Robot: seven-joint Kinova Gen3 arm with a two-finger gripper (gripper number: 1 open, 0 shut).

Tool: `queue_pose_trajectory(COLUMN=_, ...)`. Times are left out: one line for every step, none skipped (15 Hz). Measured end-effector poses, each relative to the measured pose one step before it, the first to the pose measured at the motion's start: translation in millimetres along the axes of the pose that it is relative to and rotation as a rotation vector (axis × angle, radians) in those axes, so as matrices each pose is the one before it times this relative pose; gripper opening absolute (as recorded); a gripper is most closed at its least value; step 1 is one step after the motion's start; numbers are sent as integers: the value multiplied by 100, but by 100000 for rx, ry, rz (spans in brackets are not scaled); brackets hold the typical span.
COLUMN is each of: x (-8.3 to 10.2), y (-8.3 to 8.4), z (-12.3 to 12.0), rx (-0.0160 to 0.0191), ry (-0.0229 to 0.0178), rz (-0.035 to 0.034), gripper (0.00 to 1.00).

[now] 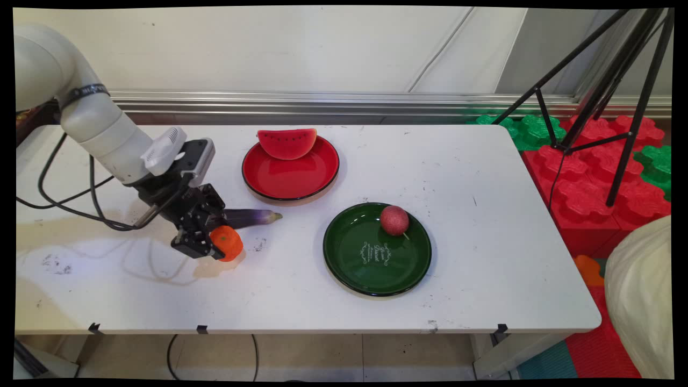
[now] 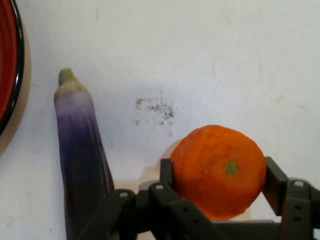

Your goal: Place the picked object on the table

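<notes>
My gripper [image 1: 221, 244] is low over the left part of the table, shut on an orange [image 1: 228, 243]. In the hand view the orange [image 2: 220, 170] sits squeezed between the two fingers [image 2: 167, 175], its green stem dimple facing the camera. It looks to be clear of the table surface. A purple eggplant [image 1: 251, 217] lies right behind the gripper, its green tip pointing right; in the hand view the eggplant [image 2: 80, 155] runs along the left side of the fingers.
A red plate [image 1: 290, 174] with a watermelon slice [image 1: 286, 143] stands behind the eggplant. A green plate [image 1: 376, 250] at centre holds a red ball-like fruit [image 1: 394, 220]. Black cables [image 1: 70, 201] hang left of the arm. A tripod [image 1: 607, 102] stands off the table's right end.
</notes>
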Motion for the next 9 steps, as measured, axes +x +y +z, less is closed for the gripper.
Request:
queue_pose_trajectory(x=-170, y=-250, z=360, rx=21, ry=-116, rz=247, gripper=0)
queue_pose_trajectory(x=-131, y=-216, z=343, rx=-65, ry=-66, rz=165, gripper=0)
queue_pose_trajectory(x=-142, y=-270, z=426, rx=-75, ry=-49, rz=217, gripper=0)
queue_pose_trajectory(x=-107, y=-159, z=270, rx=-56, ry=47, rz=59, gripper=0)
queue_pose_trajectory(x=-110, y=-158, z=277, rx=-101, ry=151, rz=21, gripper=0)
queue_pose_trajectory(x=-127, y=-113, z=218, rx=-73, ry=164, rz=-21, gripper=0)
queue_pose_trajectory(x=-79, y=-99, z=147, rx=-40, ry=202, rz=-6, gripper=100)
queue_pose_trajectory(x=-37, y=-79, z=75, rx=11, ry=184, rz=19, gripper=100)
queue_pose_trajectory(x=-66, y=-96, z=84, rx=54, ry=261, rz=-61, gripper=100)
